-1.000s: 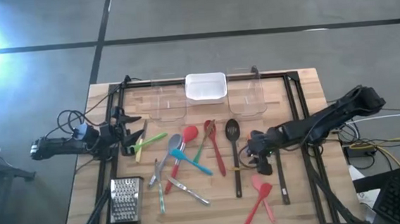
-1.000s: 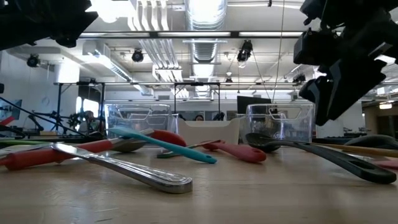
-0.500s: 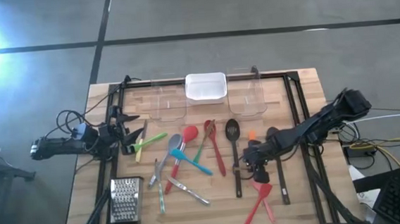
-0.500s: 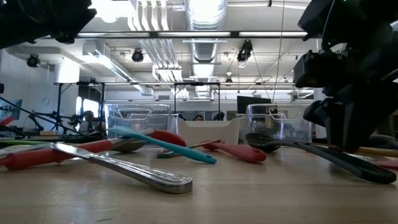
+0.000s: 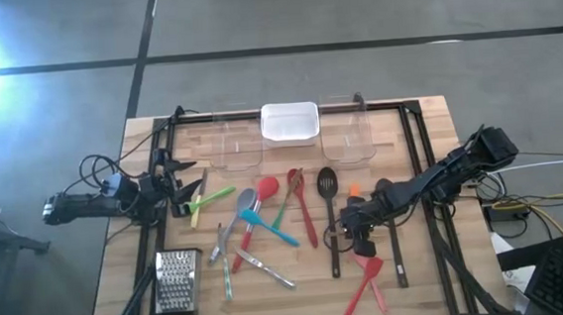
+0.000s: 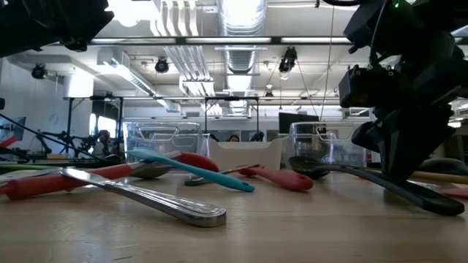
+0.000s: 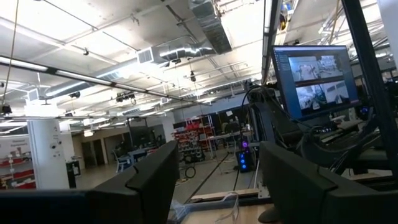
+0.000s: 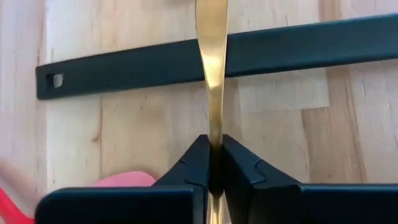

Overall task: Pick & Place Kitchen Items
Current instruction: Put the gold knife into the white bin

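A slim gold-coloured piece of cutlery lies across the handle of a black slotted spoon at the table's middle right. My right gripper has come down on it and is shut on it; in the low view the right gripper reaches the tabletop. Several other kitchen items, red, blue, green and metal, lie on the wood in the middle. Pink and red spatulas lie near the front. My left gripper waits open at the table's left edge, pointing above level. My right gripper pinches the gold piece's thin shaft between its two fingers. The fingers slant down from above and from the table's right. The piece runs straight on ahead of them and rests across the black spoon's handle.
Two clear bins and a white container stand along the far edge. A metal grater lies at the front left. Another black utensil lies right of my right gripper. A black frame borders the table.
My right gripper has sunk to the tabletop and has shut on the gold piece. The utensils have stayed where they lay.
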### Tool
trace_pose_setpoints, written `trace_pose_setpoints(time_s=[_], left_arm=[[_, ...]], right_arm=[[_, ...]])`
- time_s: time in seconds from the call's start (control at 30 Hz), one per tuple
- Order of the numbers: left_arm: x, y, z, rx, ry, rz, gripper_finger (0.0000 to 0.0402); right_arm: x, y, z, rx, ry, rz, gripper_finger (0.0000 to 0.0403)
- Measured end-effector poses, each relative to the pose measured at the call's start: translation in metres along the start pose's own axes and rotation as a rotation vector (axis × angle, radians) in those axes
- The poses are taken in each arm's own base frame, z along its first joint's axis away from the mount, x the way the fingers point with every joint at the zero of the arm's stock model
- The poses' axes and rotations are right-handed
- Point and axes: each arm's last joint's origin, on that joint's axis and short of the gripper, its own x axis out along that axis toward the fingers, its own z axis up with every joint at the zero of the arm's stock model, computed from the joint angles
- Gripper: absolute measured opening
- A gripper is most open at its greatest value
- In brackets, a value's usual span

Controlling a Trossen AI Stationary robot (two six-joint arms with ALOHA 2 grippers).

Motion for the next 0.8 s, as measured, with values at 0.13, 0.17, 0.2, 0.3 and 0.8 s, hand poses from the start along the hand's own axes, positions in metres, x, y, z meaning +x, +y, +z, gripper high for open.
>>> trace_pose_setpoints(time_s=[0.13,0.17,0.2,0.3,0.8], left_arm=[[0.000,0.000,0.000,0.000,0.000,0.000,0.0229],[0.000,0.000,0.000,0.000,0.000,-0.001,0.0229],[0.000,0.000,0.000,0.000,0.000,0.000,0.0229],[0.000,0.000,0.000,0.000,0.000,0.000,0.0229],[0.000,0.003,0.007,-0.010,-0.066,0.028,0.0229]], right_arm=[[-0.015,0.004,0.003,-0.006,-0.042,0.036,0.0016],[-0.019,0.004,0.004,-0.002,-0.051,0.037,0.0016],[-0.024,0.004,0.004,0.004,-0.062,0.038,0.0015],[-0.040,0.002,0.009,0.014,-0.127,0.052,0.0015],[-0.147,-0.047,0.087,-0.319,-0.587,-0.195,0.0014]])
